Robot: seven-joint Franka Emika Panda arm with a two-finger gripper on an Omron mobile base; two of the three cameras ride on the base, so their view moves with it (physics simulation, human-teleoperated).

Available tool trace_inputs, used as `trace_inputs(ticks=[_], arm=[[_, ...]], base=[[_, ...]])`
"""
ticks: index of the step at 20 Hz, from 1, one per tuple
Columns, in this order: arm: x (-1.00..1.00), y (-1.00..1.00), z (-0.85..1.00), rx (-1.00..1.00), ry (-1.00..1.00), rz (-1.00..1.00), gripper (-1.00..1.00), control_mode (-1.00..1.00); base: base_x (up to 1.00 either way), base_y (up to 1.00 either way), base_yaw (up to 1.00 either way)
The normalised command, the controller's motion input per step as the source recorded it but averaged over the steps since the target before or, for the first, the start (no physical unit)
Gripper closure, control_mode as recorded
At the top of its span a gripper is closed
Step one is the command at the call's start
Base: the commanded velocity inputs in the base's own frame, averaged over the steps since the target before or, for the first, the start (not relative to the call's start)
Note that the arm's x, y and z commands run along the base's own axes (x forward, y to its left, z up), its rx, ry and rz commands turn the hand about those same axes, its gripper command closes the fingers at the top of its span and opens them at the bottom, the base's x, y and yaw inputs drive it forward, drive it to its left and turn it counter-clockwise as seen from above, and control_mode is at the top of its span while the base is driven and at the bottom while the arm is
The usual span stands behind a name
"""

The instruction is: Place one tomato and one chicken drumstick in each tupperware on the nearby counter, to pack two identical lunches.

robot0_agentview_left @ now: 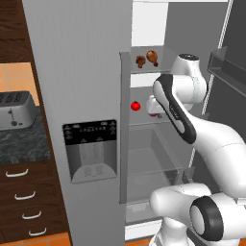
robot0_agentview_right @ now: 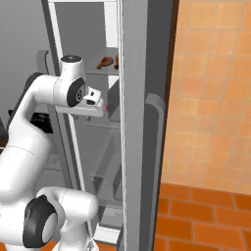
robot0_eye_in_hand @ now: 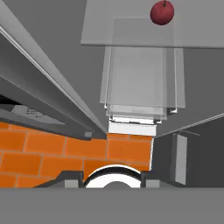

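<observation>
Left base view: behind arm, left side, facing forward into open fridge (robot0_agentview_left: 149, 144); counter (robot0_agentview_left: 21, 144) at left. Right base view: behind arm, right side, close to fridge door edge; tiled wall (robot0_agentview_right: 211, 98) right. Both share shelves and drumsticks (robot0_agentview_left: 146, 58). Hand view: inside fridge, looking down; tomato (robot0_eye_in_hand: 162, 12) on glass shelf.

A tomato (robot0_eye_in_hand: 162, 12), dark red with a short stem, sits on a clear glass shelf (robot0_eye_in_hand: 113, 33) far ahead of the end effector and a little to its right, near the shelf's front edge. Below the shelf, stacked clear drawers (robot0_eye_in_hand: 140, 83) step down toward a white base strip. Closer in, orange tiled floor (robot0_eye_in_hand: 48, 153) spreads out to the left. A grey fridge door edge (robot0_eye_in_hand: 43, 87) slants along the left side.
</observation>
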Motion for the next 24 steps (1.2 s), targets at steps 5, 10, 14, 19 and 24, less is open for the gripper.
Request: trace_inputs(ticks=[5,10,14,19,24], arm=[[0.08,-0.28,-0.26,0.0,-0.14,0.01,-1.0,-1.0],[0.31,-0.3,-0.37,-0.02,-0.11,0.02,-1.0,-1.0],[0.58,-0.27,-0.46,-0.06,-0.03,0.0,-1.0,-1.0],[0.77,-0.2,-0.34,-0.02,0.0,0.0,-1.0,-1.0],[0.91,-0.29,-0.14,0.0,0.0,0.0,-1.0,-1.0]], base=[[0.0,0.0,0.0],[0.0,0.0,0.0],[0.0,0.0,0.0],[0.0,0.0,0.0],[0.0,0.0,0.0]])
